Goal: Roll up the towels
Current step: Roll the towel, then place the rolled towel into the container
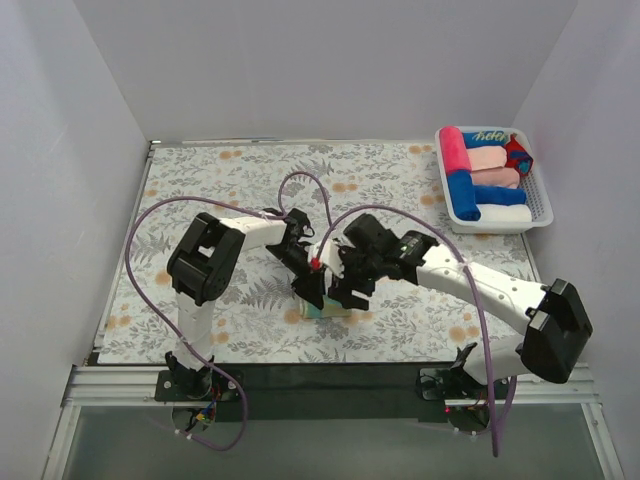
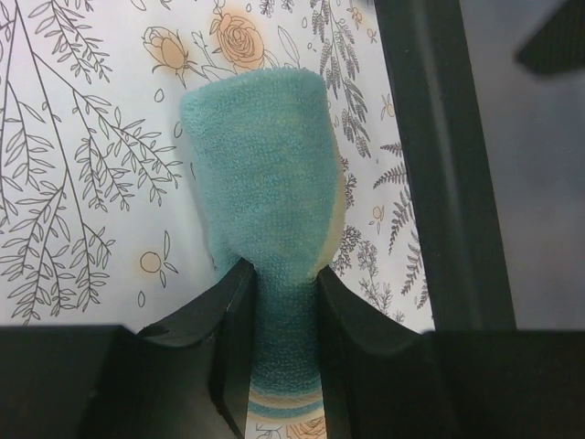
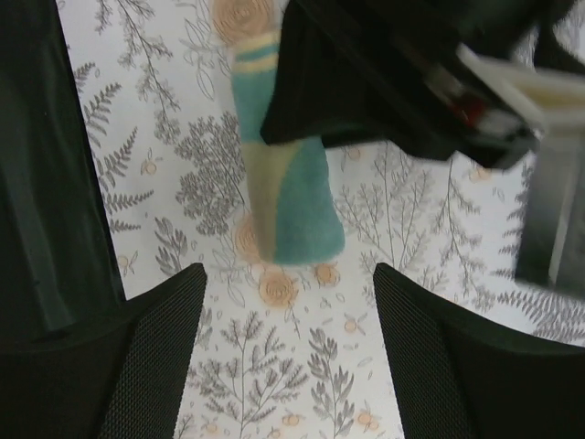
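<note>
A rolled towel (image 2: 260, 165), pale yellow with a teal-green patch, lies on the flowered table cover near the front middle (image 1: 325, 311). My left gripper (image 2: 283, 279) is shut on one end of the roll, its two black fingers (image 2: 228, 315) pinching the cloth narrow. In the top view the left gripper (image 1: 314, 288) comes down onto the roll from the left. My right gripper (image 3: 288, 288) stands open just short of the towel's free end (image 3: 292, 215), touching nothing. From above, the right gripper (image 1: 350, 294) hangs close beside the roll on its right.
A white basket (image 1: 541, 207) at the back right holds several rolled towels, among them pink (image 1: 453, 150), blue (image 1: 463, 196) and peach (image 1: 495, 158) ones. The table's dark front edge (image 1: 330, 375) runs just behind the arm bases. White walls close in both sides.
</note>
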### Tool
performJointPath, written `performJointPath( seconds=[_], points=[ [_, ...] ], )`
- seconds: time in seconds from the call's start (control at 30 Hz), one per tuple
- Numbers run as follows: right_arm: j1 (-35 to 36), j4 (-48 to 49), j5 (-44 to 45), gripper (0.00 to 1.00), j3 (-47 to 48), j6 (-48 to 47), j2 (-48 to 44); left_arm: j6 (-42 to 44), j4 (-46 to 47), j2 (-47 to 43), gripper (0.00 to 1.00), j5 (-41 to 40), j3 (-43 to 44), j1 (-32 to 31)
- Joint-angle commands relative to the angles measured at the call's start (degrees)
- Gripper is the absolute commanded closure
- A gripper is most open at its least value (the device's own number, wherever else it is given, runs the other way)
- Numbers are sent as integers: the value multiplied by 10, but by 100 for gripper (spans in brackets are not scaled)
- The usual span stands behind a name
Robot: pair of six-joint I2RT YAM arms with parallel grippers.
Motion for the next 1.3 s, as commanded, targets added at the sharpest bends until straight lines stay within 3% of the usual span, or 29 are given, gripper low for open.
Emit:
performJointPath(
  seconds=[0.0,0.13,0.3,0.5,0.6,0.73,0.8,1.07,1.27],
  points=[
    [73,103,92,32,-10,30,18,32,-30,46,100,-116,-17,-1],
    [140,172,159,31,-33,26,59,33,-26,53,100,-114,-18,8],
    [160,221,202,30,-69,16,97,40,-31,60,100,-111,-13,18],
    [165,251,219,41,-92,15,129,42,-33,65,100,-108,-6,23],
    [168,253,195,57,-101,19,136,44,-37,67,100,-101,-1,26],
    [171,249,176,90,-117,26,145,37,-34,58,84,-90,-4,32],
    [171,245,176,99,-126,29,144,26,-24,36,74,-87,-7,46],
    [92,177,79,99,-151,49,72,22,-64,-56,40,-68,18,165],
    [-66,95,7,99,-98,26,-8,5,-65,-137,36,-101,76,205]
  ],
)
